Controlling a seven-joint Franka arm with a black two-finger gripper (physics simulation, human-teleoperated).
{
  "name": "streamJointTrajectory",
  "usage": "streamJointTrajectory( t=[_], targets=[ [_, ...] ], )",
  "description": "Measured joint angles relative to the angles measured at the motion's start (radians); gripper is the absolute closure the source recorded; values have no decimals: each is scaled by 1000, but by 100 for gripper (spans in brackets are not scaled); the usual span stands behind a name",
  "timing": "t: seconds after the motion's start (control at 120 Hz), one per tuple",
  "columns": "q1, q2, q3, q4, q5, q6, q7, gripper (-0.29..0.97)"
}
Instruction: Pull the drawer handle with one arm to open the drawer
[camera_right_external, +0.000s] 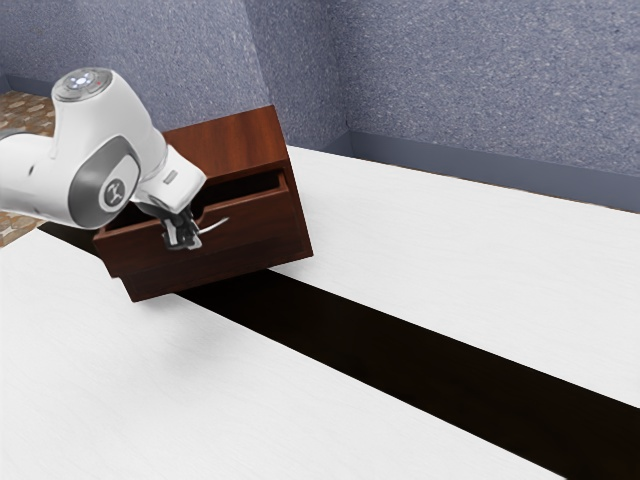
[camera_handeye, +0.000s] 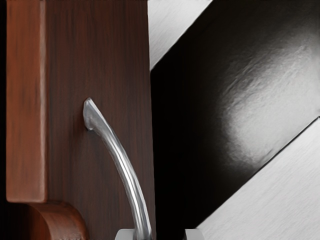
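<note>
Now claw (camera_right_external: 181, 237) sits on drawer handle (camera_right_external: 214, 227), drawer (camera_right_external: 245, 225) behind it partly out of cabinet (camera_right_external: 232, 138), prob. for pulling further; can't tell if grip's closed.

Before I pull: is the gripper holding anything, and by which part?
Cannot be told. The gripper is at the drawer handle, near one end of the bar, but a closed grip is not visible.

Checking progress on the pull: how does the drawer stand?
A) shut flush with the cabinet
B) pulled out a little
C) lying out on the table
B: the drawer stands proud of the cabinet, a dark gap above it, with the gripper at the handle.
</note>
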Motion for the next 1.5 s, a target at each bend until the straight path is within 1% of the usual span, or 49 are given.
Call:
streamJointTrajectory(
  t=[0.142,0.658,1.133,1.333,1.5],
  targets=[
    [-6,-17,2,-17,-3,0,1,65],
    [3,-66,-29,-67,-12,0,1,65],
    [-8,-120,-30,-125,-20,0,1,65],
    [-9,-157,-30,-154,-26,0,1,66],
    [-8,-240,-46,-167,-28,-10,1,65]
  ],
)
